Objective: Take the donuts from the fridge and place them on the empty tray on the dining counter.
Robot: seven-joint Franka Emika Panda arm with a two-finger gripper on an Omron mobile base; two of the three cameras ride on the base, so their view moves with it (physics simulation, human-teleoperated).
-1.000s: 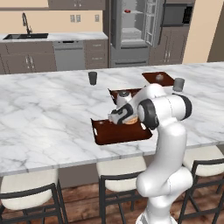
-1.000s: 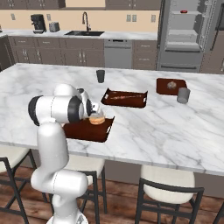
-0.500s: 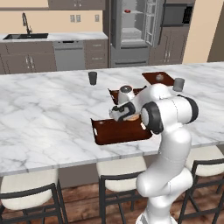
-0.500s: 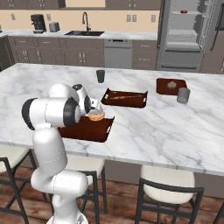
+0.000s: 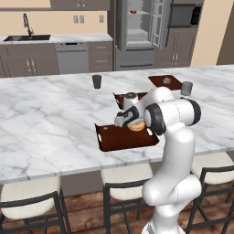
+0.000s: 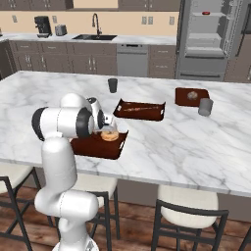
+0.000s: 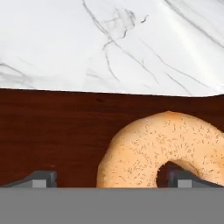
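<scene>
Since a second ago the arm has hardly moved its hand, and the gripper (image 5: 129, 119) now sits a little higher over the tray (image 5: 119, 138), while the orange-tan donut (image 5: 137, 125) has shifted slightly and come down flat. In the hand view the gripper (image 7: 109, 178) is released: its two dark tips stand far apart at the bottom of the frame, one at lower left over bare tray (image 7: 57, 131), the other at lower right in front of the hole of the donut (image 7: 166, 146), and neither is pressed against the donut's outer sides. The donut lies flat in the lower right of that frame on the dark reddish-brown tray, near the tray's far rim, with white marble of the table (image 7: 109, 43) beyond.

In the right base view the donut (image 6: 110, 136) rests at the upper right part of the tray (image 6: 95, 146), just in front of the hand. The fridge (image 5: 139, 34) stands open at the upper middle of the left base view, with the pink-red donut (image 5: 133, 12) on an upper shelf. A second tray (image 6: 139, 110) lies further back on the table (image 6: 196, 137).
</scene>
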